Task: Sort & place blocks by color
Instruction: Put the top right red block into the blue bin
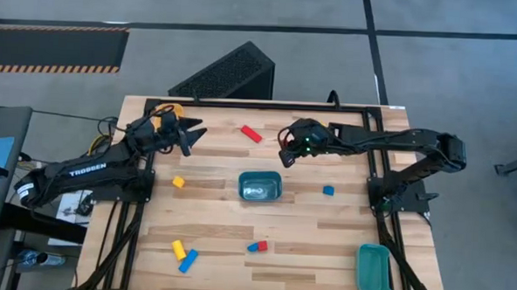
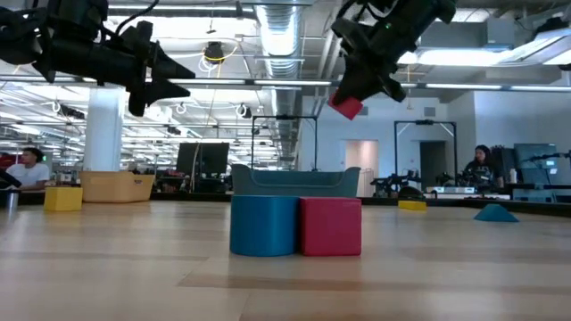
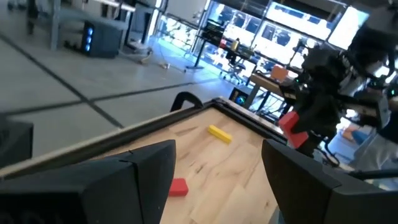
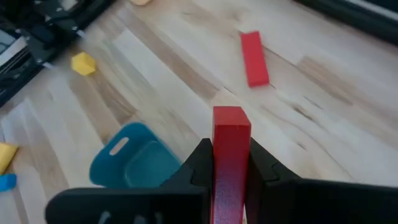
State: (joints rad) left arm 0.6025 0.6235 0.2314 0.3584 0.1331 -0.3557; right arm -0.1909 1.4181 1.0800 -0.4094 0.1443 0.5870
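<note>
**Wooden table, right claw clenched on a red bar in mid-air**

From above, a pale wooden table sits on a grey floor. The right gripper hangs over the table's far middle, near a loose red bar. The left gripper waits over the far left part with its fingers spread and nothing between them. A teal tray sits at the centre and a second teal tray at the near right corner. Scattered blocks lie around: a yellow cube, a blue wedge, a yellow bar touching a blue bar, and a red-and-blue pair.

At table height, the blue-and-red pair stands side by side in the foreground, touching, in front of the central tray. The right gripper is well above the table, clamped on a held red bar. People sit in the room behind.

The left wrist camera looks past its own parted fingers toward the right gripper carrying the red bar.

The right wrist camera shows the fingers pressed on both sides of the held bar, with the loose red bar and the central tray on the wood below.
</note>
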